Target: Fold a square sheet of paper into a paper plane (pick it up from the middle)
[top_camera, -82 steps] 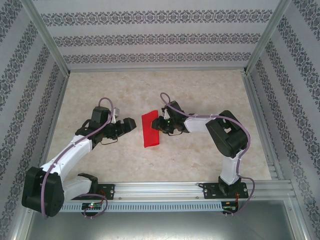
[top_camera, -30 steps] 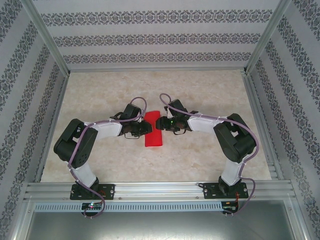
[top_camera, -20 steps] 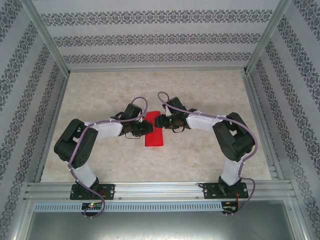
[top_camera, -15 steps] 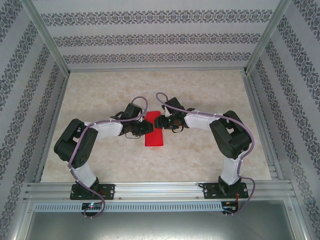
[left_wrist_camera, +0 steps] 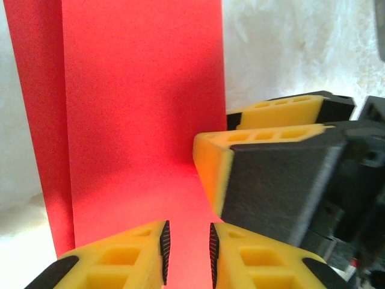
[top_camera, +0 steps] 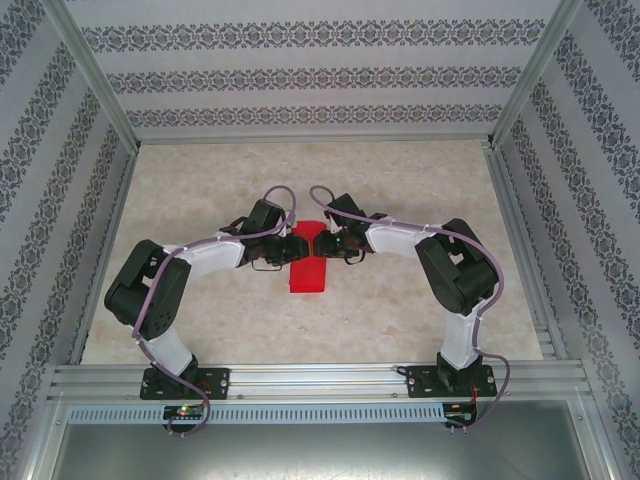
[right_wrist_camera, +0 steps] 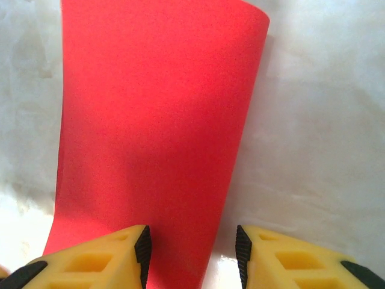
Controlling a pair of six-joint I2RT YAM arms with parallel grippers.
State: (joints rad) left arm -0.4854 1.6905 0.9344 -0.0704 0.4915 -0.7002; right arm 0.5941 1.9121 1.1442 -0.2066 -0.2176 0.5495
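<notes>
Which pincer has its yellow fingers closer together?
The left pincer: its fingers leave just a thin gap over the red paper, while the right pincer gapes much wider.

High rear overview; wrist close-ups sharing the paper (left_wrist_camera: pixel 138 120)

Your overhead view was bright and evenly lit; only faint, soft shadows fell on pale table (top_camera: pixel 400 190). Detail was slightly soft. Your left wrist view: red sheet of paper (left_wrist_camera: pixel 138 120) looked saturated, darker band down its left side; right gripper sat near lens, blurred. Your right wrist view: table glared white at lower left, grey shadow lay beside paper's right edge.
</notes>
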